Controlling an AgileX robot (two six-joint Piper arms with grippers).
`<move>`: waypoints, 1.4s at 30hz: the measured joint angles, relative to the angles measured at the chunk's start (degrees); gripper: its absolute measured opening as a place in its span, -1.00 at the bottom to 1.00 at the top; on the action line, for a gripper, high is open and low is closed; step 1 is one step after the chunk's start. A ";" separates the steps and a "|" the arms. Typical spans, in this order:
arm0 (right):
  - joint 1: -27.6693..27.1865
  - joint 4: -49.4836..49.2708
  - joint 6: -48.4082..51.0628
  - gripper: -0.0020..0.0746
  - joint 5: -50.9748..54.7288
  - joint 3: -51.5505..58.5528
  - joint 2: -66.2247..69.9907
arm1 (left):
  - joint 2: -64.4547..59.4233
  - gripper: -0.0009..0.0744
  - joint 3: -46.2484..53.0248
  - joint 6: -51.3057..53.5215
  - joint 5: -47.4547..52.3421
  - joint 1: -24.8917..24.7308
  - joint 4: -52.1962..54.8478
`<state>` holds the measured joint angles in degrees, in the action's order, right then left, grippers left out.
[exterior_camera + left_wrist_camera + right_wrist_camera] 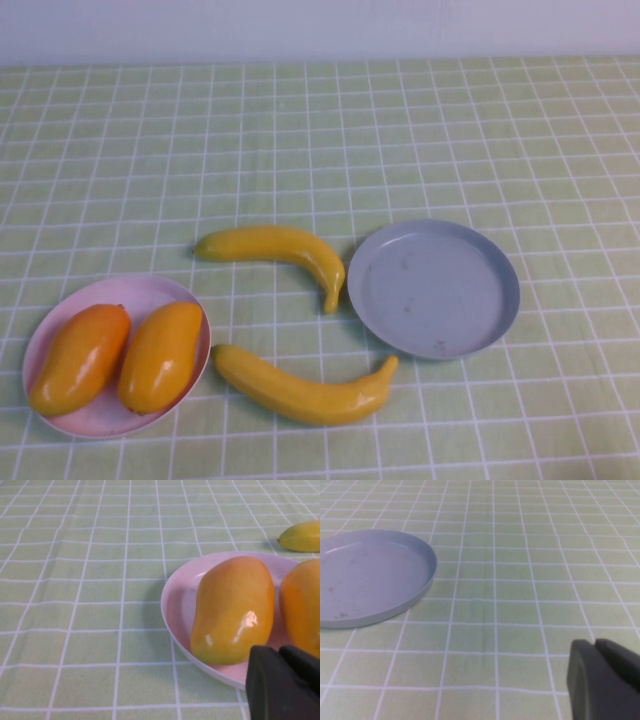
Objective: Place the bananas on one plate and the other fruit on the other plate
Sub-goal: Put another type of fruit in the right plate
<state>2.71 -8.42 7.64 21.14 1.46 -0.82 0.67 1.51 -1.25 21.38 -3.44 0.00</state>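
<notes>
Two orange-yellow mango-like fruits (80, 358) (162, 355) lie side by side on the pink plate (130, 290) at the front left. The grey-blue plate (432, 290) stands empty right of centre. One banana (275, 248) lies on the cloth left of the grey plate, and the other banana (300, 388) lies in front, between the plates. Neither arm shows in the high view. My left gripper (278, 652) is shut and empty, hovering near the pink plate (180, 605) and a mango (234, 610). My right gripper (595, 644) is shut and empty, beside the grey plate (365, 580).
A green checked cloth (320, 140) covers the table up to a pale wall (320, 25) at the back. A banana tip (302, 536) shows beyond the pink plate in the left wrist view.
</notes>
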 joint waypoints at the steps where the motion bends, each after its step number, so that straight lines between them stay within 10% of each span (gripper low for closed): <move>1: 0.00 0.00 0.00 -0.99 -0.26 0.00 0.00 | 0.00 -0.97 0.00 0.00 0.04 0.00 0.00; 18: 0.06 -42.75 -0.67 -0.99 -38.03 0.32 0.00 | 0.00 -0.97 0.00 0.00 0.13 0.00 0.41; 42: 0.06 -48.32 11.57 -0.99 8.76 -11.85 21.95 | 0.00 -0.97 0.00 0.00 0.13 0.00 0.49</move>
<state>2.77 -56.74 19.21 29.91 -10.39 21.13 0.67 1.51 -1.25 21.51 -3.44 0.49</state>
